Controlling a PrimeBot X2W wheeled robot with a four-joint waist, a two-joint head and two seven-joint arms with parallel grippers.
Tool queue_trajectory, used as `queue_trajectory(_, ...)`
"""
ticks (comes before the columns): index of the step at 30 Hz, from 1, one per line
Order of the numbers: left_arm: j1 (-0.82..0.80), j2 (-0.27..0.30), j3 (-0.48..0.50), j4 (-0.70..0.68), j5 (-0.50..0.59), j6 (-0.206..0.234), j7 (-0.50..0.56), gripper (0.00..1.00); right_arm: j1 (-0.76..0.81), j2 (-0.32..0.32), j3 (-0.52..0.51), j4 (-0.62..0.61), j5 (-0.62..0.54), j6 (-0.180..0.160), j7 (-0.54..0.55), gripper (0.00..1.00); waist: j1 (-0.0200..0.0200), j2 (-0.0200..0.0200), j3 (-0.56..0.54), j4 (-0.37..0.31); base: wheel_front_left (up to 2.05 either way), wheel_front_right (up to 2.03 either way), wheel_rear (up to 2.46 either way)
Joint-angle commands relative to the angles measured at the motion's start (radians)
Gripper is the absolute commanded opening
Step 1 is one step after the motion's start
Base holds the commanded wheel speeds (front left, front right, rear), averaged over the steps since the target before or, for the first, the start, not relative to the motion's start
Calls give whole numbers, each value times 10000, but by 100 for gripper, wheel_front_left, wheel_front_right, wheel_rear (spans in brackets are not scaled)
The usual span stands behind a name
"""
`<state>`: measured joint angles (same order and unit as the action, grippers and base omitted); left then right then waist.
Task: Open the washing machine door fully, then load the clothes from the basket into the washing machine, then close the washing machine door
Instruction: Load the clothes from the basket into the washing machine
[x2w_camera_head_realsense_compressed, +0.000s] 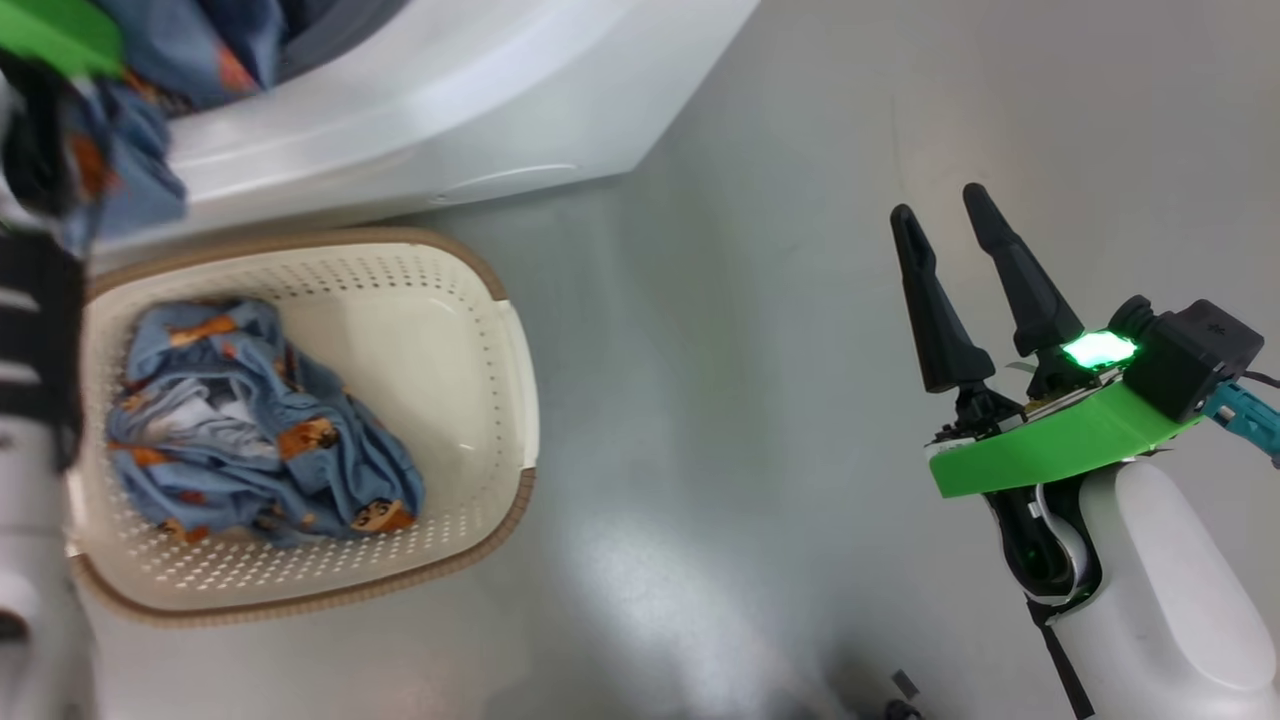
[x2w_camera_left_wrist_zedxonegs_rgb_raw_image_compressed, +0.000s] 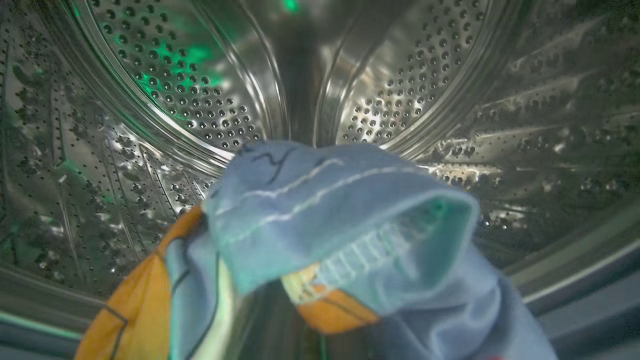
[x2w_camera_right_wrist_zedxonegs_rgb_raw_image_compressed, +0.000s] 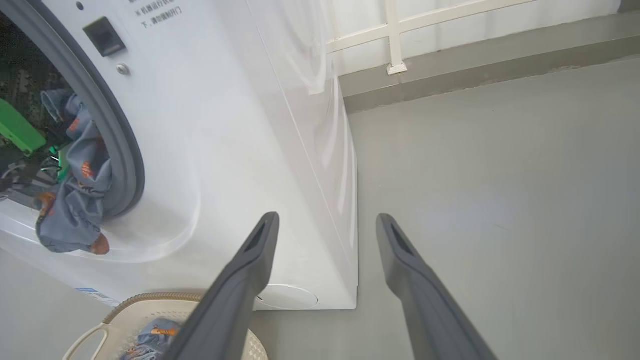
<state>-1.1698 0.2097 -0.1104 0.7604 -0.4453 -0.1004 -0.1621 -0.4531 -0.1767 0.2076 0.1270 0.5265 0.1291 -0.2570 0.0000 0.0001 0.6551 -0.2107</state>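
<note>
Your left arm (x2w_camera_head_realsense_compressed: 30, 300) reaches up at the far left, its green wrist bracket (x2w_camera_right_wrist_zedxonegs_rgb_raw_image_compressed: 17, 132) inside the mouth of the washing machine (x2w_camera_right_wrist_zedxonegs_rgb_raw_image_compressed: 240, 125). The left end effector is closed on a light-blue garment (x2w_camera_left_wrist_zedxonegs_rgb_raw_image_compressed: 340, 215); the cloth bunches over its fingers and hides them. Past that bundle you look straight into the perforated steel drum (x2w_camera_left_wrist_zedxonegs_rgb_raw_image_compressed: 200, 90). From the right wrist view, part of the same garment hangs out over the grey gasket (x2w_camera_right_wrist_zedxonegs_rgb_raw_image_compressed: 117, 130) and down the white front.

Your right arm stands at the near right, pale forearm upright, fingers pointing away towards the far side. The right end effector (x2w_camera_head_realsense_compressed: 940, 205) has its fingers spread wide with nothing between them, above the bare grey floor (x2w_camera_head_realsense_compressed: 750, 300), well apart from the basket (x2w_camera_head_realsense_compressed: 520, 400).

The basket sits on the floor just in front of the machine. The remaining clothes (x2w_camera_head_realsense_compressed: 260, 430) lie crumpled in its left half, blue with orange-brown figures and some white cloth among them.
</note>
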Motion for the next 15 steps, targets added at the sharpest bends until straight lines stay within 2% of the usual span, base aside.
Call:
queue_trajectory(1,-753,496,257,172,2,40,-280,0,68,50,201,-245,-79,16,-48,100,0,-1,242,-324,0,0,0)
queue_trajectory(4,-1597,530,335,309,139,-20,-865,0,73,91,179,-245,-71,16,-48,100,0,-1,351,-494,0,0,0)
queue_trajectory(7,-2056,515,729,-344,383,-35,-985,0,62,132,177,-268,-70,16,-48,100,0,-1,487,-582,0,0,0)
queue_trajectory(11,-1901,373,1160,-956,928,-32,-992,0,25,231,160,-296,-96,16,-48,100,0,-1,586,-637,0,0,0)
queue_trajectory(13,-1710,240,1289,-516,1026,34,-993,0,27,262,154,-288,-125,16,-48,100,0,-1,579,-610,0,0,0)
queue_trajectory(14,-1651,189,1231,-51,1082,60,-993,45,36,266,151,-273,-136,16,-48,100,0,-1,564,-582,0,0,0)
queue_trajectory(15,-1666,149,1153,403,1133,79,-981,100,45,268,146,-260,-143,16,-48,100,0,-1,556,-550,0,0,0)
